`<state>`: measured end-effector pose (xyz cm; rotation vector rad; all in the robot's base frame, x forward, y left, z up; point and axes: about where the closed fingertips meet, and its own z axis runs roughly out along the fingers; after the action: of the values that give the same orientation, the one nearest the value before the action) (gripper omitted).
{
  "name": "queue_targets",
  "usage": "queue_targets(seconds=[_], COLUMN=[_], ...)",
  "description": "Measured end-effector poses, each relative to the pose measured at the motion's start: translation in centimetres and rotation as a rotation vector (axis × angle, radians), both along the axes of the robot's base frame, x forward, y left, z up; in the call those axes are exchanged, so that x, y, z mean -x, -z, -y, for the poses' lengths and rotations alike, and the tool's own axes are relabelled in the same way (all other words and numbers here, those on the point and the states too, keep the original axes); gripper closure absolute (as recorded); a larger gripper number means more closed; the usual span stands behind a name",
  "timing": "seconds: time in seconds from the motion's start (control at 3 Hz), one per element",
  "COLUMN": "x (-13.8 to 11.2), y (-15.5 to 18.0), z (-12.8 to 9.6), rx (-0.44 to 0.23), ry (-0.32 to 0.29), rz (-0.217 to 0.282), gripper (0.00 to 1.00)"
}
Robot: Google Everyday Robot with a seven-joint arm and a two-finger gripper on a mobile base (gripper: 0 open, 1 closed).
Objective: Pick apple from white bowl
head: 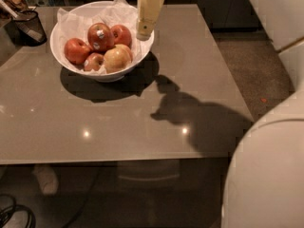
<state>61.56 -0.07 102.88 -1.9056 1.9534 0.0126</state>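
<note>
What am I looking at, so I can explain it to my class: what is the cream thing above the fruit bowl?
One camera looks down on a grey table; its mounting is unknown. The cream part is the robot's gripper, the end of its right arm, hanging above the right rim of the white bowl. That paper-lined bowl holds five apples, including the dark red apple with a sticker that it should pick. A black mesh cup stands far left. Nothing is held yet. The white bulk at lower right is probably the robot's body.
</note>
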Motion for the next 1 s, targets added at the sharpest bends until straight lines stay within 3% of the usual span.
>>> queue_targets(seconds=[0.33,0.67,1.0], x=[-1.0,-1.8,-2.5], y=[0.2,-0.1,0.0], z=[-0.9,-1.6,-2.4], rx=[-0.002,-0.024,-0.080], ry=[-0.014,-0.012,-0.014], rz=[-0.002,0.027,0.033], gripper=[0.15,0.00,0.00])
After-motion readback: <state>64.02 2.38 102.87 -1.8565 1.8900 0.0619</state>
